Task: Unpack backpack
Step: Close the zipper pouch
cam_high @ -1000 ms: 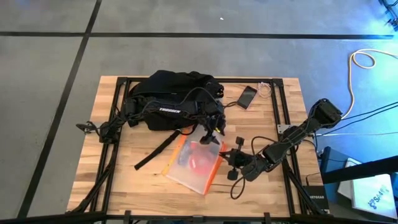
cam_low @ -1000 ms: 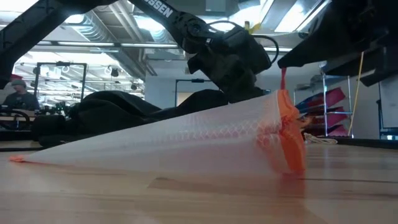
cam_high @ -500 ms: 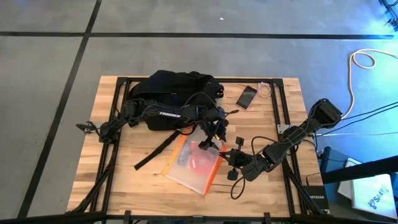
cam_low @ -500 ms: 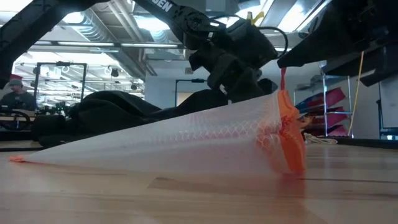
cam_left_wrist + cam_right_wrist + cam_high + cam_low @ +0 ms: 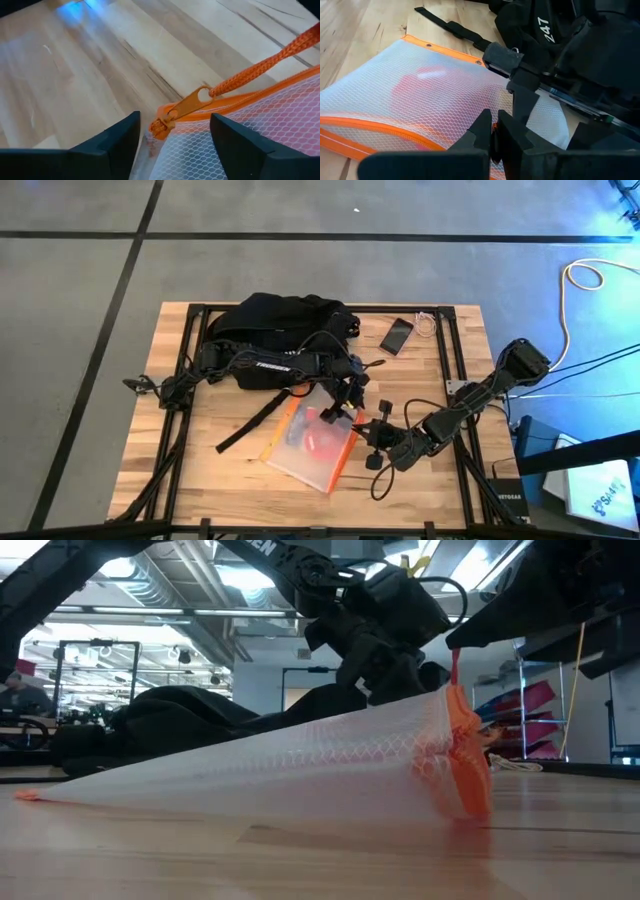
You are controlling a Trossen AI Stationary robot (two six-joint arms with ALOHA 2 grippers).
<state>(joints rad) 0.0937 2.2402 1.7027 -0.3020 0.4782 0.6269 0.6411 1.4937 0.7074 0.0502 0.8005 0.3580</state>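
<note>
White "247" shows on the backpack (image 5: 555, 35); the left arm (image 5: 262, 364) reads "TROSSEN".

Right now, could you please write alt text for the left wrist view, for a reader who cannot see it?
The left gripper has its two dark fingers open on either side of the orange zipper pull at the corner of a white mesh pouch. An orange cord runs from the pull, and the wooden table lies beneath.
</note>
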